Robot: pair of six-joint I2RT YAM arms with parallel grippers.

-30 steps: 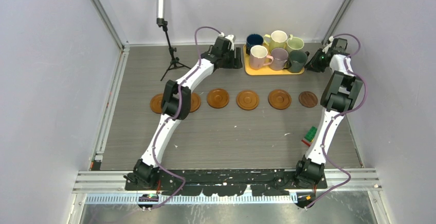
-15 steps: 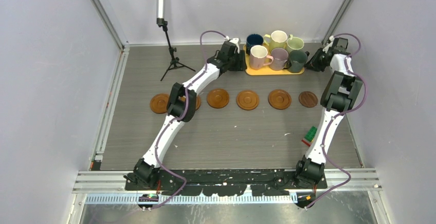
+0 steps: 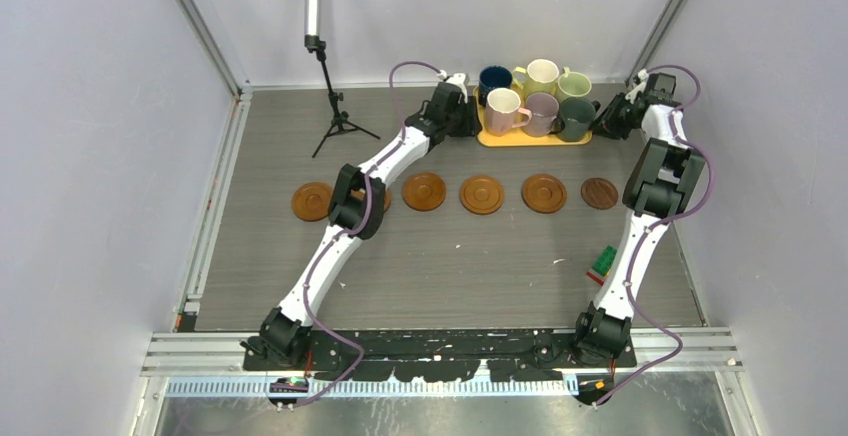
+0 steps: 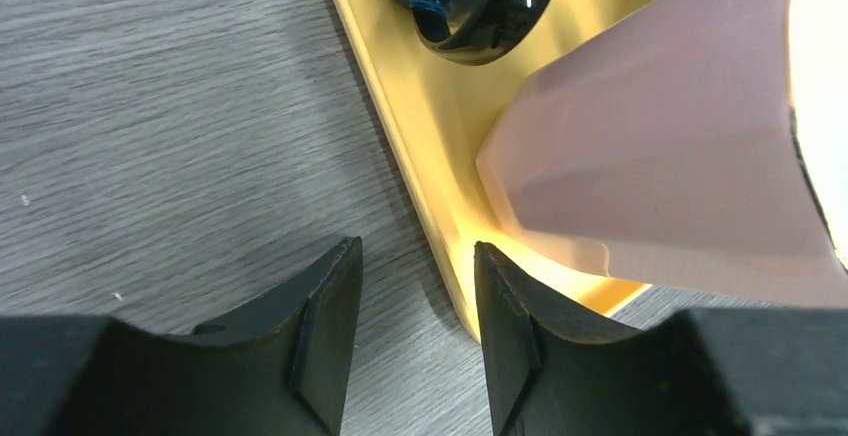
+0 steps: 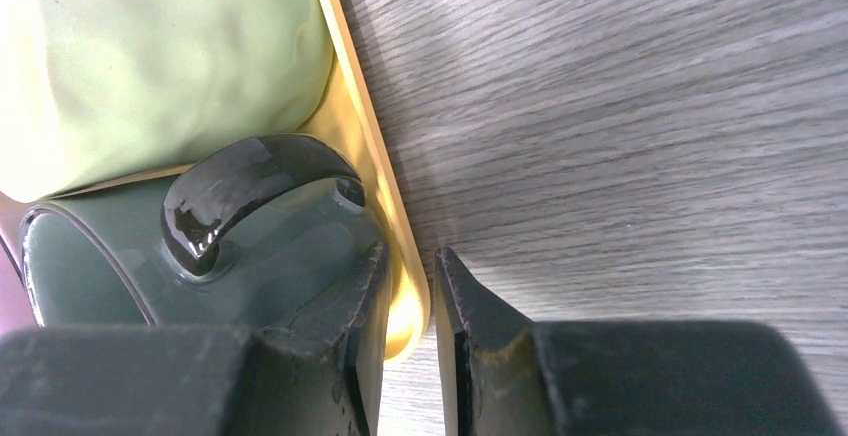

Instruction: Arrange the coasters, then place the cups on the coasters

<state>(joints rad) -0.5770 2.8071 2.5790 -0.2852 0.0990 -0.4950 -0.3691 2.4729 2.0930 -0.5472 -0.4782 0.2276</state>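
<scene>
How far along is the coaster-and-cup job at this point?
Done: six coasters lie in a row. At hand: the right gripper is part open around the rim of the yellow tray beside the dark green cup; the left gripper is open at the opposite rim by the pink cup. Left: all six cups sit on the tray, none on a coaster.
</scene>
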